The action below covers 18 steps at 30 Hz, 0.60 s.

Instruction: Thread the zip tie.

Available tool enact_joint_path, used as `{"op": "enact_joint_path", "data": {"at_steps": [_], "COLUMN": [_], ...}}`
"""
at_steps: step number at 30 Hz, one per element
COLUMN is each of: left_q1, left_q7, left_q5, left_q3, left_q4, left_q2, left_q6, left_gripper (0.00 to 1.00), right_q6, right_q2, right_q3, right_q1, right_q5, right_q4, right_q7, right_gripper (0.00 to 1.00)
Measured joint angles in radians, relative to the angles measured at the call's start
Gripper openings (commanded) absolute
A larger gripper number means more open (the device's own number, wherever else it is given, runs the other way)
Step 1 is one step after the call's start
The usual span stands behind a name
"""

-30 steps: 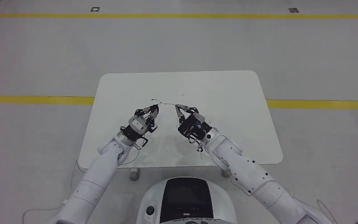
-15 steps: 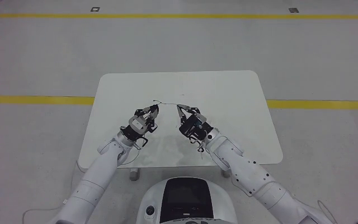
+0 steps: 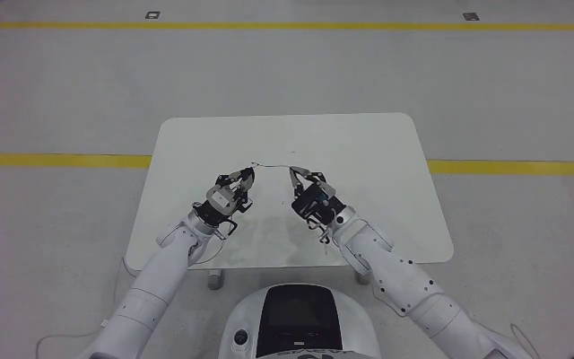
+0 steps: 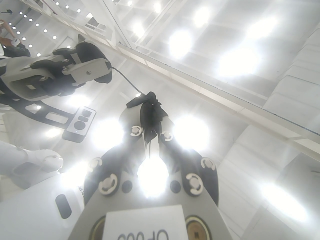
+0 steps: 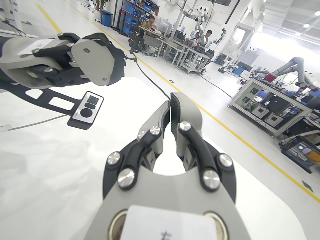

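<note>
Table (image 3: 359,144), white with rounded corners, lies under both arms. Above its middle hang the left gripper (image 3: 244,174) and the right gripper (image 3: 295,175), tips turned toward each other, near but apart. The zip tie (image 3: 269,167) spans the gap between them, held clear of the tabletop (from above it is hardly more than a dark hairline).

In the right wrist view the right gripper (image 5: 170,101) has its ribbed fingers pressed together on one end of the zip tie (image 5: 150,78), which curves across to the left gripper (image 5: 117,61). In the left wrist view the left gripper (image 4: 149,116) is closed too, its dark-covered tips pinching the other end of the strand (image 4: 127,81). Glare there leaves it unclear whether that end is the head.
</note>
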Motion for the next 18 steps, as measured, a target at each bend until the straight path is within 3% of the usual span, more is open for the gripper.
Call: {"op": "enact_joint_path", "data": {"at_steps": [18], "left_q1": [0.0], "left_q7": [0.0], "left_q5": [0.0], "left_q3": [0.0], "left_q4": [0.0], "left_q2": [0.0], "left_q6": [0.0], "left_gripper": [0.0], "right_q6": [0.004], "right_q2": [0.026], "right_q3": [0.006], "right_q1": [-0.003], "right_q5": [0.0], "right_q4": [0.0], "right_q7": [0.003], "right_gripper": [0.0]}}
